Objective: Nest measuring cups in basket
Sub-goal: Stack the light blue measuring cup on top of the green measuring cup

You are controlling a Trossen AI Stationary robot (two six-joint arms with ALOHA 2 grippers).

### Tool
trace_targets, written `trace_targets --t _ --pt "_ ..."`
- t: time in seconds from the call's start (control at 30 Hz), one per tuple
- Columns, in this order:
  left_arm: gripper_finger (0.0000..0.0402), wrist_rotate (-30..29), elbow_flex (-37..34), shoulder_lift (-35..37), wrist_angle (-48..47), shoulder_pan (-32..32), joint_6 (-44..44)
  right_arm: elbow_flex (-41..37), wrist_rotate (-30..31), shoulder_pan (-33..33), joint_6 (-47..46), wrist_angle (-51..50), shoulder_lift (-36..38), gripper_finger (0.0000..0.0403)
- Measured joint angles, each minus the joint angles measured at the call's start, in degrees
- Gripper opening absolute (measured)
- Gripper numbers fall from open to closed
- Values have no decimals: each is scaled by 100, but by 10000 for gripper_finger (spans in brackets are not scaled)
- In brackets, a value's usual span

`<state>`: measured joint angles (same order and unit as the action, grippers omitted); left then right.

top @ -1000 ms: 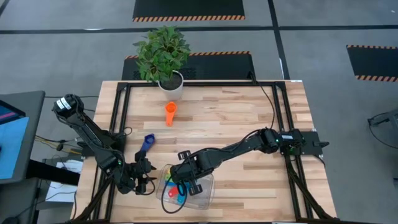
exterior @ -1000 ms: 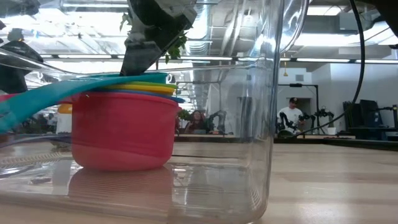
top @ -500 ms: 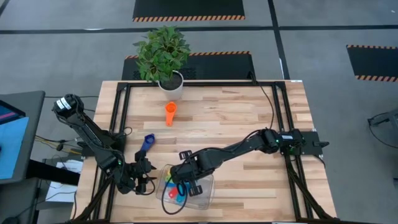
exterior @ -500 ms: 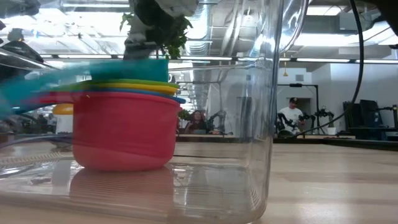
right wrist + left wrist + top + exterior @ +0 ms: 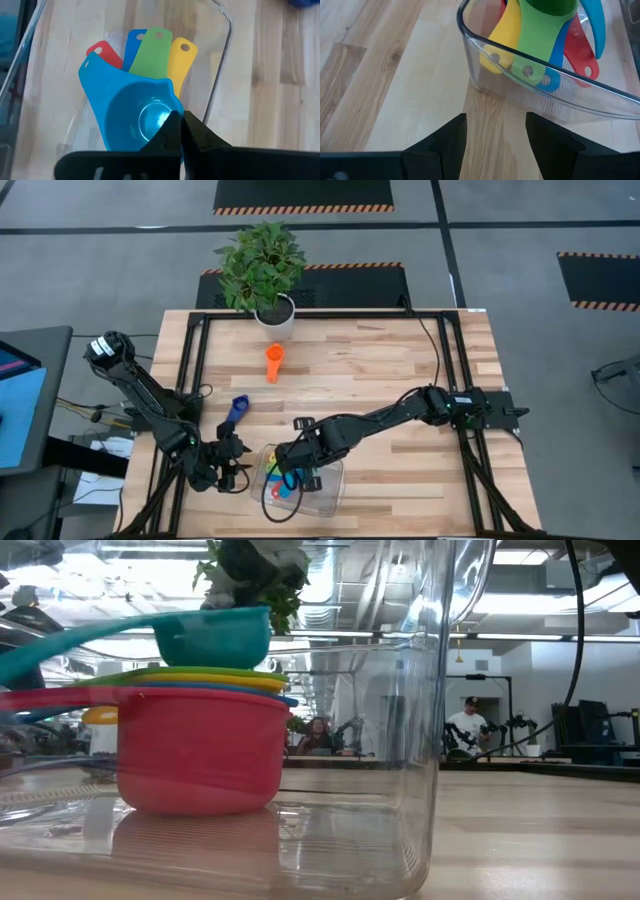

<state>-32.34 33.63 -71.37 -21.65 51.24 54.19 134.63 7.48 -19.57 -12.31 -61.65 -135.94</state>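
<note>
I have the right gripper (image 5: pixel 176 131) pinched shut on the rim of the light blue cup (image 5: pixel 132 112), hanging just above the red, blue, green and yellow stack (image 5: pixel 195 740) in the basket (image 5: pixel 330 485). Next I judge: lower and release squarely. Left gripper (image 5: pixel 495 135) waits open beside the basket; orange cup (image 5: pixel 273 362) and dark blue cup (image 5: pixel 238 409) lie out on the desk (image 5: pixel 380 370).

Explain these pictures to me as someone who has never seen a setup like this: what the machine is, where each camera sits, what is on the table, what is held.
Two dark robot arms work at a wooden table. One camera looks down from above, one sits at table height, one rides on each wrist. The right claw is shut on the rim of a light blue cup, holding it above the nested red, blue, green and yellow cups in the clear basket. The left claw waits open beside the basket. An orange cup, a dark blue cup and a potted plant remain outside.
</note>
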Motion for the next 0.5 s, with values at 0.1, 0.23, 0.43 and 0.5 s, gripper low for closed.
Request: trace_targets --t 0.1,0.23,0.43,0.5 --pt "192 0 0 0 -1 0 0 1 0 0 -449 -4 0 5" --pt "192 0 0 0 -20 -2 0 31 0 -22 -1261 -34 0 9" --pt "192 0 0 0 -43 -1 0 21 141 -105 -2382 -173 -16 5" --pt "192 0 0 0 -42 0 0 -19 430 -133 -2923 -174 -22 5"
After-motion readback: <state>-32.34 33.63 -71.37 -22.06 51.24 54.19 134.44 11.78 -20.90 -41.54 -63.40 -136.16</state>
